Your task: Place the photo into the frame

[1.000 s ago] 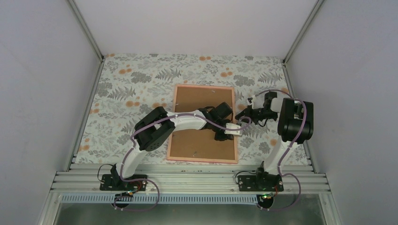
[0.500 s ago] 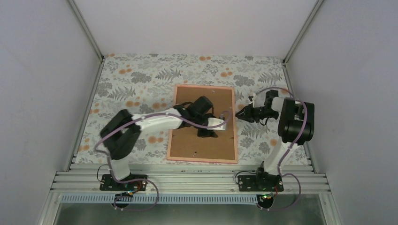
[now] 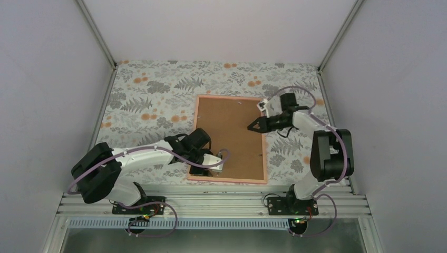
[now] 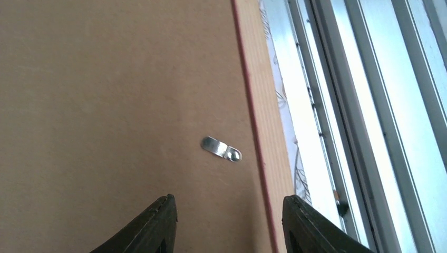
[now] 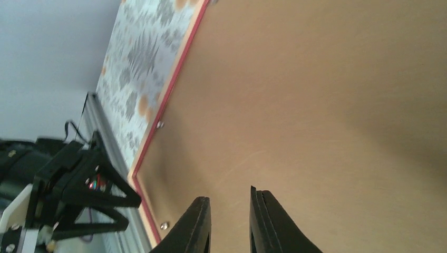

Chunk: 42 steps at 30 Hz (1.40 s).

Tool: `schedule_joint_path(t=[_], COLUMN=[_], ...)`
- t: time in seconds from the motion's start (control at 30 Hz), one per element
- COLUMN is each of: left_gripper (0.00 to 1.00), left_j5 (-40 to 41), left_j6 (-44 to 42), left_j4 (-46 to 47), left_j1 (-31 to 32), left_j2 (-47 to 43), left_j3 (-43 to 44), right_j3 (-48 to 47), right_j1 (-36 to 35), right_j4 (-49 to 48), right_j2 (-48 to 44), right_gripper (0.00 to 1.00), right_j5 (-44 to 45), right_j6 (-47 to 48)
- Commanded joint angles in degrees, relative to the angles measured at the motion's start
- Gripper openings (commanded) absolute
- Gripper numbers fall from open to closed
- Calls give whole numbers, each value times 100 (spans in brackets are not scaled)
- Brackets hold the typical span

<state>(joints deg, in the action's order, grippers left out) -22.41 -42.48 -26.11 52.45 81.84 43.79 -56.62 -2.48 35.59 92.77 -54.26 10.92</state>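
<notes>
The frame (image 3: 228,180) lies face down on the floral cloth, its pink border around a brown backing board (image 3: 232,132). The photo is hidden from every view. My left gripper (image 3: 206,169) is low over the board's near left corner, open, with nothing between its fingers. In the left wrist view it (image 4: 229,199) hovers just short of a small metal turn tab (image 4: 221,149) beside the frame's edge (image 4: 258,132). My right gripper (image 3: 251,127) hangs over the board's right half, open by a narrow gap and empty. In the right wrist view it (image 5: 227,195) sits over bare board, the pink edge (image 5: 167,84) beyond.
Aluminium rails (image 3: 211,203) run along the near edge, right in front of the frame. White walls close in the floral cloth (image 3: 147,95) on three sides. My left gripper's black body (image 5: 79,195) shows at the lower left corner in the right wrist view.
The left arm has swung from the board's right side back to its near left corner, and its jaws have opened. The right gripper has moved from off the right edge onto the board and parted slightly.
</notes>
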Motion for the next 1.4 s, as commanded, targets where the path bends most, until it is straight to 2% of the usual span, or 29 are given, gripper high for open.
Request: schedule_joint_path(t=[0.0,0.27,0.67,0.93,1.37], left_gripper=[52,54,52,51,39], left_j5=[-66,102,-118,-255,-100], left_j6=[10,243,-103,-250,-613], left_j4=[66,604,576,342,283], left_j1=[-7,178,455,476,665], left_j2=[-127,324,825,1196,1462], left_j3=[-254,-296,-228,-74,-4], right_j3=[204,64,118,130,207], right_j1=[-672,-1232,-1178,-1097,-1023], right_j4=[-358,-577,-615,-637,-700], right_j2=[114,855,1491,1503,1461], right_gripper=[19,17,14,13,11], right_j5=[-194,-71,294,356,426], right_j6=[-133,-193,-81,-89,-90])
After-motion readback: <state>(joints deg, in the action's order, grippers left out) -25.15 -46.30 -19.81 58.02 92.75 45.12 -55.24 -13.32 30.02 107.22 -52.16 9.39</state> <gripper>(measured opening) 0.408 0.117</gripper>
